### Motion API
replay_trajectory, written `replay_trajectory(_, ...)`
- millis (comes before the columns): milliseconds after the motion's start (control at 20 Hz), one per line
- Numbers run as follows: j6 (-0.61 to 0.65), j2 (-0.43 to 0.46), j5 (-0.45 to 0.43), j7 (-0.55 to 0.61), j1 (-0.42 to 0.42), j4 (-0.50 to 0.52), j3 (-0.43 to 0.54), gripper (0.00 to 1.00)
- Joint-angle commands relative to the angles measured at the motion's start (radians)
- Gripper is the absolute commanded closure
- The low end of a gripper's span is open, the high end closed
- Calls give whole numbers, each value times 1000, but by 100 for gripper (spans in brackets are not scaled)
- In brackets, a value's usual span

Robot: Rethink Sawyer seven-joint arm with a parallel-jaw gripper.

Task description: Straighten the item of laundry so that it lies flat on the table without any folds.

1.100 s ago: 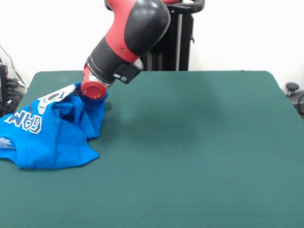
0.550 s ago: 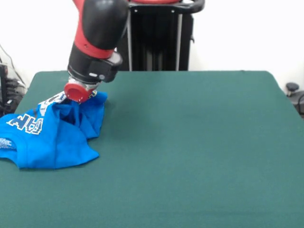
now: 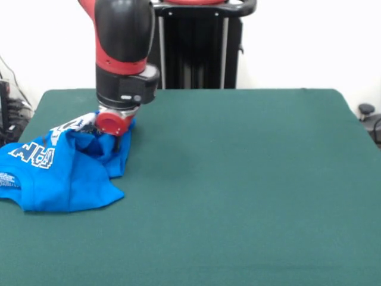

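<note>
The shirt [image 3: 65, 170] is lying crumpled at the table's [image 3: 250, 179] left edge, part of it hanging past the edge, lettering showing on top. It's looking soft and light, the kind of cloth that will drape and slide easily over the felt, so I'm judging a hem or corner the best place to pinch. I'm standing my arm nearly upright over the shirt's far right bunch, my claw [image 3: 115, 136] buried in the folds; I cannot tell whether it's spread or pinching.
</note>
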Motion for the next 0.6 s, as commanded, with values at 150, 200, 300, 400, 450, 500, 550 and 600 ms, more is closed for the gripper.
replay_trajectory(150, 313, -108, -74, 49, -30, 105, 233, 100)
replay_trajectory(200, 324, -112, -81, 50, -30, 103, 232, 100)
replay_trajectory(300, 319, -111, -89, 50, -39, 103, 242, 100)
replay_trajectory(400, 305, -106, -97, 47, -50, 105, 253, 100)
replay_trajectory(450, 303, -105, -99, 46, -53, 105, 256, 100)
replay_trajectory(500, 304, -106, -101, 50, -52, 105, 255, 100)
replay_trajectory(550, 303, -106, -101, 53, -53, 106, 258, 100)
replay_trajectory(600, 300, -106, -103, 57, -54, 108, 261, 100)
